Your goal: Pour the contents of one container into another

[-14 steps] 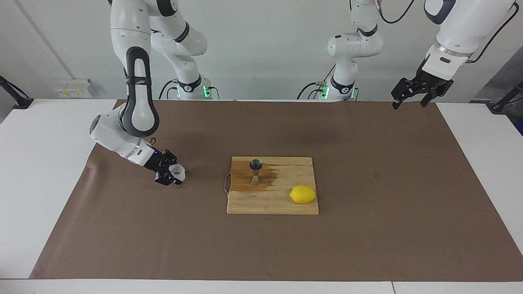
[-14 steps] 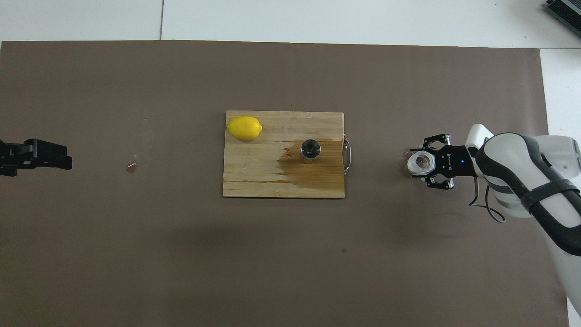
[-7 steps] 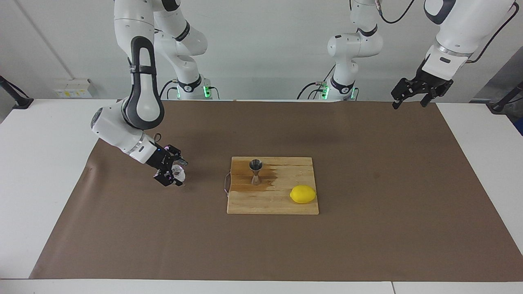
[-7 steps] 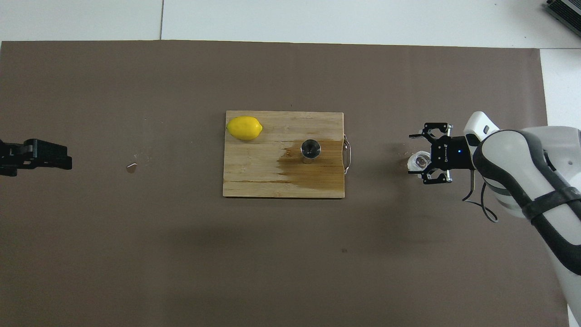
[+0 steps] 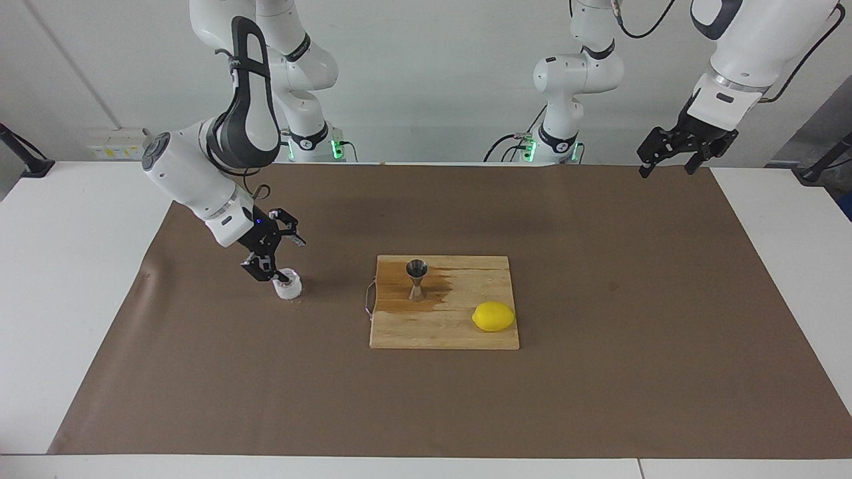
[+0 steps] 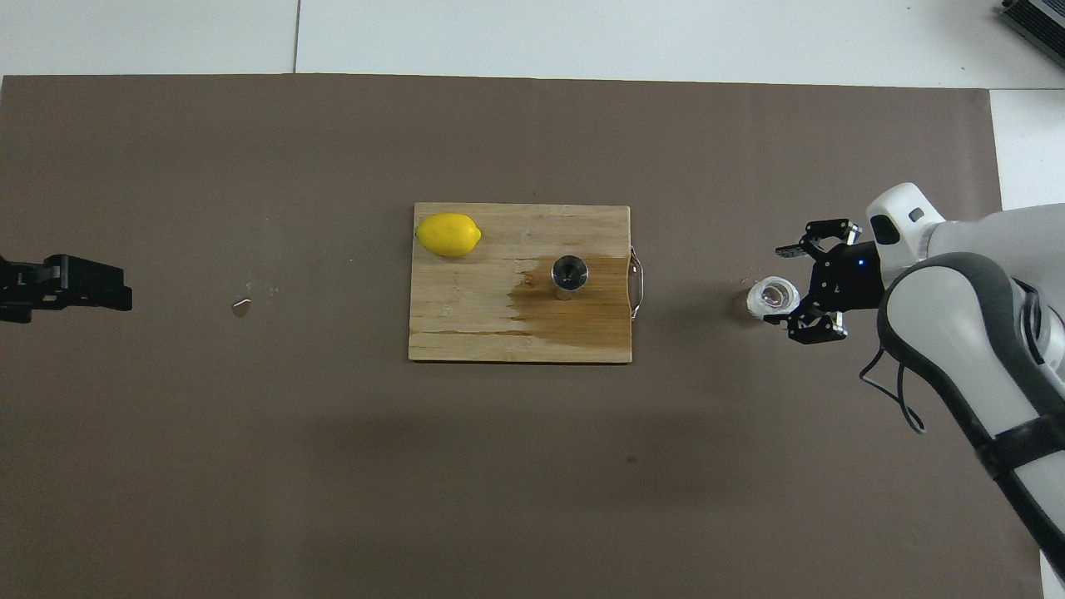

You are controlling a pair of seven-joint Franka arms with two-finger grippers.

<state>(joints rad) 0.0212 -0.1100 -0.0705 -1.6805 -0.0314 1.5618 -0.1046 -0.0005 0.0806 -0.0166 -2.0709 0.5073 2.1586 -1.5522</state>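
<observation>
A: What has changed since a second ago?

B: The right end effector (image 5: pixel 280 247) has let go of the cup (image 5: pixel 287 284). Its fingers now stand apart, raised just above the cup, which sits upright on the brown paper (image 5: pixel 599 372) toward the right arm's end of the counter.

A: And the left end effector (image 5: pixel 672 156)?

B: Unmoved, fingers apart, waiting over the paper's left edge.

A: Materials?

B: The cup is round, whitish-translucent. The jigger (image 5: pixel 417 279) is shiny steel, hourglass-shaped, upright on a wet patch of the wooden board (image 5: pixel 439 332), with a smooth yellow lemon (image 5: pixel 493 317) near it.
</observation>
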